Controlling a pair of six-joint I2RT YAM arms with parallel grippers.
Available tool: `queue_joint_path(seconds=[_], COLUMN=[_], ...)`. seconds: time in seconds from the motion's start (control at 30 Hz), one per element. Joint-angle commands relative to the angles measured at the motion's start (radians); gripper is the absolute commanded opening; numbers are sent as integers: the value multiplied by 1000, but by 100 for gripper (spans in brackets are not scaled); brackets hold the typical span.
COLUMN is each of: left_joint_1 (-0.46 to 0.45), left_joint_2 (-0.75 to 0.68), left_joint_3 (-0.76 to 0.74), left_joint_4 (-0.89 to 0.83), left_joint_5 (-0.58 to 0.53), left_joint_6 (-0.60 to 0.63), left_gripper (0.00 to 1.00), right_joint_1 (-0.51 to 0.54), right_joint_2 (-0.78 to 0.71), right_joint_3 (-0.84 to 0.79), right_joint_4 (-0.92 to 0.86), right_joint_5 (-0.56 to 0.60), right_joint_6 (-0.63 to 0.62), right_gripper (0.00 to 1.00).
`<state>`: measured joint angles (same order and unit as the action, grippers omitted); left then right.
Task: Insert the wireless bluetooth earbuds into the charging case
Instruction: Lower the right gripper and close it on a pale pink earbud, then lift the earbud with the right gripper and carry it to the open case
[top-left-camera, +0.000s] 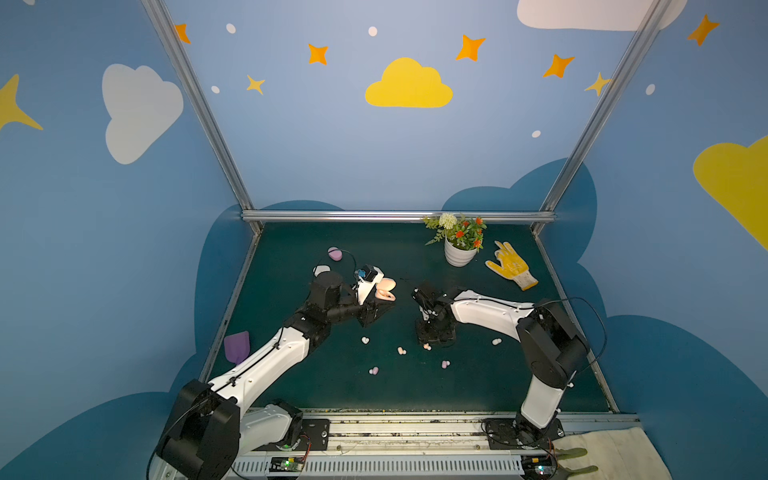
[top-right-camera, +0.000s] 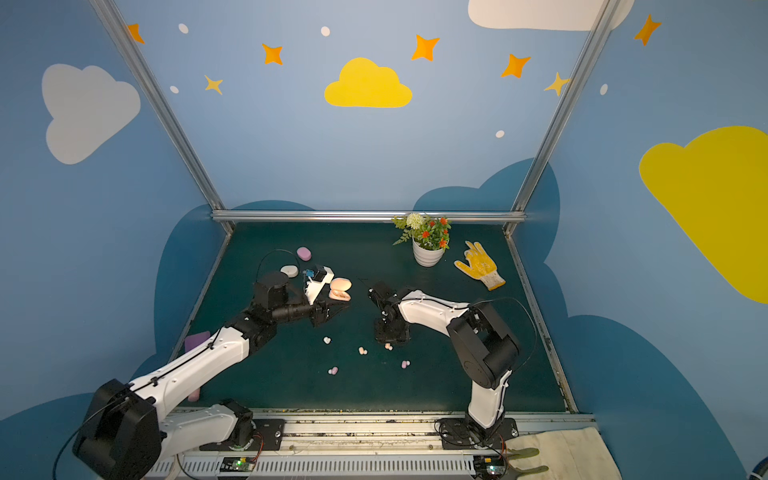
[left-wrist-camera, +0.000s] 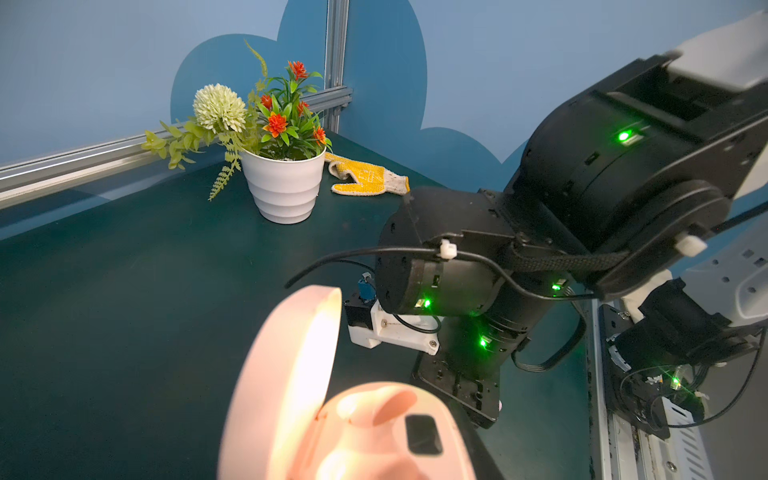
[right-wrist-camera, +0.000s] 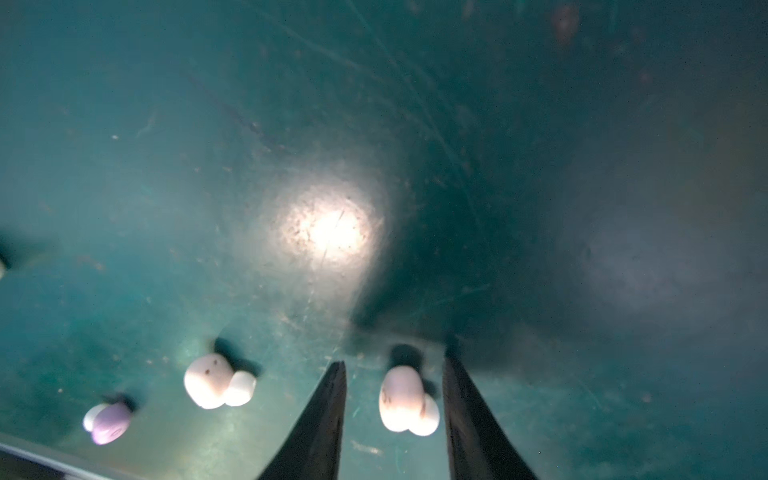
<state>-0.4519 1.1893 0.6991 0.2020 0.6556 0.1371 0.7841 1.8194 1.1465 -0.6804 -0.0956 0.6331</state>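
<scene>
A peach-pink charging case (top-left-camera: 385, 289) stands with its lid open, and my left gripper (top-left-camera: 380, 301) is shut on its base. At the bottom middle of the left wrist view is the case (left-wrist-camera: 374, 428), which hides the jaws. Several earbuds lie loose on the green mat: white (top-left-camera: 365, 340), peach (top-left-camera: 401, 351) and lilac (top-left-camera: 445, 364). My right gripper (right-wrist-camera: 396, 361) points down at the mat, open. Its fingers (right-wrist-camera: 328, 415) straddle a peach-pink earbud (right-wrist-camera: 405, 401) with a gap on each side. A second peach bud (right-wrist-camera: 218, 386) and a lilac bud (right-wrist-camera: 108, 422) lie beside it.
A shut lilac case (top-left-camera: 335, 253) and a white case (top-left-camera: 322, 270) lie behind the left arm. A potted plant (top-left-camera: 459, 251) and a yellow glove (top-left-camera: 512, 266) sit at the back right. A purple object (top-left-camera: 237, 347) lies at the mat's left edge.
</scene>
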Motion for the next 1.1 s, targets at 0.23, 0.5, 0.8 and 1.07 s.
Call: queue_joint_path(seconds=[0.23, 0.5, 0.8, 1.07], left_joint_1=[3, 2, 2, 3], left_joint_2=[-17, -16, -13, -13], left_joint_3=[6, 6, 4, -2], left_joint_4=[11, 11, 11, 22], left_joint_5=[-6, -6, -5, 10], left_joint_6=[-2, -3, 1, 3], left_gripper=[4, 4, 4, 4], right_joint_1=[12, 16, 16, -8], right_joint_2=[43, 43, 26, -63], right_joint_3=[32, 28, 21, 16], right_joint_4=[-59, -74, -64, -64], right_joint_5=[14, 6, -4, -19], right_joint_6=[1, -3, -3, -13], right_gripper=[31, 25, 15, 13])
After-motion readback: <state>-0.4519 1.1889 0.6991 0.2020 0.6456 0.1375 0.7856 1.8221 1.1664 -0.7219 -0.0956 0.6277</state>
